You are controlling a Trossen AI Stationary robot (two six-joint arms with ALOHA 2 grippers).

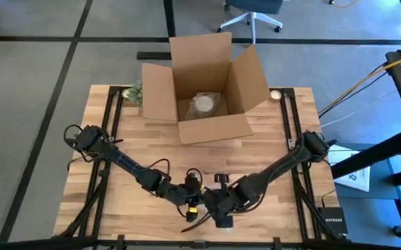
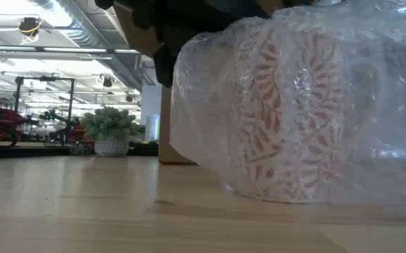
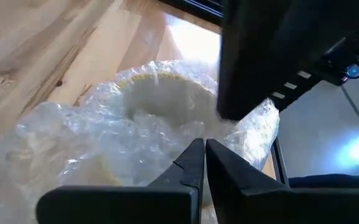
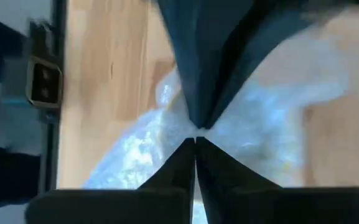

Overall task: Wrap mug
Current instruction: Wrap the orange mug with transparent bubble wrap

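A mug (image 2: 287,119) with a red leaf pattern stands on the table's near edge, swathed in clear bubble wrap (image 2: 371,105). In the left wrist view its pale rim (image 3: 160,93) shows through the wrap (image 3: 73,143). In the high view both arms meet over it and hide it. My left gripper (image 3: 204,146) and my right gripper (image 4: 195,142) are both shut, tip to tip, over the wrap's gathered top. In the high view the left gripper (image 1: 199,210) is beside the right gripper (image 1: 218,215). My left gripper comes slanting down onto the crumpled wrap above the mug's mouth (image 3: 167,140), its fingertips shut at the film. The fingers themselves hide the pinched spot, so layers cannot be told. The mug stays on the table. My right gripper comes down from the opposite side, fingertips shut at the gathered wrap (image 4: 167,134) right against the left gripper's tips. The contact point is hidden by both pairs of fingers. The wrap spreads slack below them.
An open cardboard box (image 1: 207,90) stands at the table's far middle with a wrapped bundle (image 1: 203,104) inside. A small potted plant (image 1: 134,90) sits left of the box and a small round object (image 1: 276,94) right of it. Bare wood lies between the box and the grippers.
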